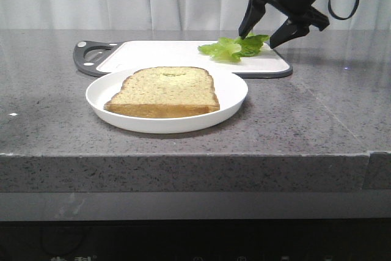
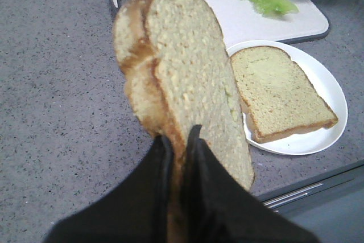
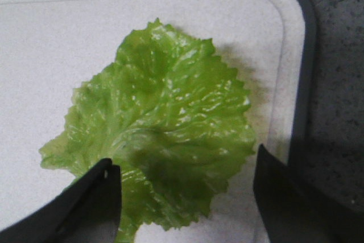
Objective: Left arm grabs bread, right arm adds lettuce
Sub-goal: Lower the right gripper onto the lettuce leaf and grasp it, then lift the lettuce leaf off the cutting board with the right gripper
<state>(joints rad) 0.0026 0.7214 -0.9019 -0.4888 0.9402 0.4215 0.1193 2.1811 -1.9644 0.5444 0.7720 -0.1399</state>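
Observation:
The bread (image 2: pixel 182 66), a thick slice with a pale speckled face and brown crust, is held on edge above the counter, and my left gripper (image 2: pixel 179 135) is shut on its lower crust. That arm is out of the front view. The lettuce (image 1: pixel 235 47) (image 3: pixel 165 112) lies flat on the right end of the white cutting board (image 1: pixel 165 50). My right gripper (image 1: pixel 258 39) (image 3: pixel 185 160) hangs just over the leaf, open, one finger to each side of it. Nothing is between its fingers.
A white plate (image 1: pixel 229 99) (image 2: pixel 327 83) stands in front of the board with a thinner toast slice (image 1: pixel 164 91) (image 2: pixel 278 92) lying flat on it. The board's dark handle (image 1: pixel 91 56) points left. The grey stone counter's front edge (image 1: pixel 183 157) is close to the plate.

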